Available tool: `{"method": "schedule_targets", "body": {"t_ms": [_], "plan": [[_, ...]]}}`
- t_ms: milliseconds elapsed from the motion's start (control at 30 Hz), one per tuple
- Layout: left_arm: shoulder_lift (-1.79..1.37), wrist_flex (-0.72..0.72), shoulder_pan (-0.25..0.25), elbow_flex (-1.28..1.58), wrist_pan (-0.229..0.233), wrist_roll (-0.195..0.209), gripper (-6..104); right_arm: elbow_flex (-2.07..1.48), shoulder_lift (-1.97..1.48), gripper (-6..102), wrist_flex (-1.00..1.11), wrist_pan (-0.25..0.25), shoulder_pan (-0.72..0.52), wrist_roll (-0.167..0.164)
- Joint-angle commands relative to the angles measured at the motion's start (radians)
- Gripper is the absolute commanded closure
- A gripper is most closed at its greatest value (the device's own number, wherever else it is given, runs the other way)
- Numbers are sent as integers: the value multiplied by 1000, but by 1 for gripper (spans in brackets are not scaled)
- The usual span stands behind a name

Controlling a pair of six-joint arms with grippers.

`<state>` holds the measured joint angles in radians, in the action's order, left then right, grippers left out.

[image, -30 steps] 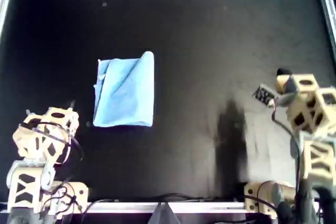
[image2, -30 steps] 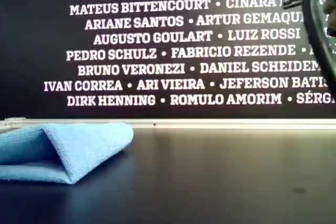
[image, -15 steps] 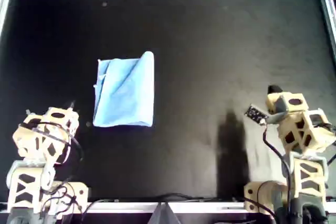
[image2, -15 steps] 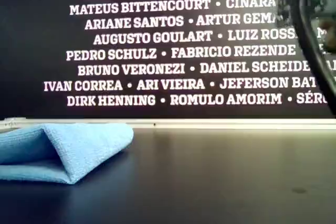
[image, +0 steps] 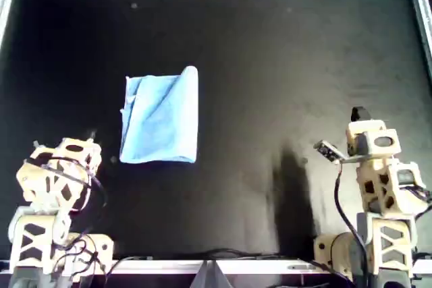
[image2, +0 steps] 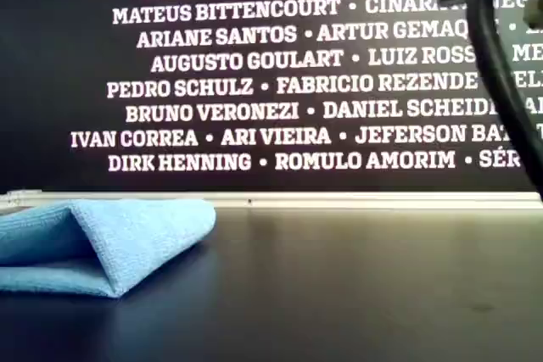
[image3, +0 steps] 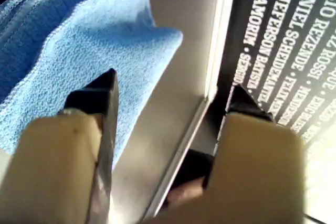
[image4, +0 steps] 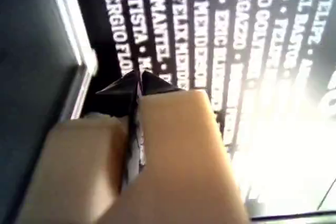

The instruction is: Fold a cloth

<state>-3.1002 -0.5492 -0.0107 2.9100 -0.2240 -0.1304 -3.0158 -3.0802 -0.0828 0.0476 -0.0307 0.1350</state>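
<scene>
The sky-blue cloth lies folded flat on the black table, untouched.

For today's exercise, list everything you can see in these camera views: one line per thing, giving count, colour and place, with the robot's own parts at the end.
cloth: one, light blue, folded, lying on the table at the overhead view's left of centre.
table: one, black surface with a pale metal rim.
wall of names: one, black with white lettering, behind the table's far edge in the exterior view.
cables: several, black, along the table's near edge in the overhead view.
my first gripper: one, tan with black tips, jaws apart and holding nothing, the cloth ahead of it.
my second gripper: one, tan with black tips, jaws together and holding nothing, facing the wall of names.
</scene>
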Motion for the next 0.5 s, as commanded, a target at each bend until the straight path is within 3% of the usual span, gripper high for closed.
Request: {"method": "schedule_targets", "body": {"t_ms": [0,133,300,467], "plan": [[-14,0,25,-12,5,5,23,-15,-43,93,40,-34,9,-3],[-14,-2,49,-9,6,6,23,-15,-44,93,25,-77,9,-3],[-15,-6,78,32,6,11,24,-15,-46,93,-31,-61,11,12],[-15,-103,74,81,6,78,24,-15,-48,92,-284,-61,11,12]]}}
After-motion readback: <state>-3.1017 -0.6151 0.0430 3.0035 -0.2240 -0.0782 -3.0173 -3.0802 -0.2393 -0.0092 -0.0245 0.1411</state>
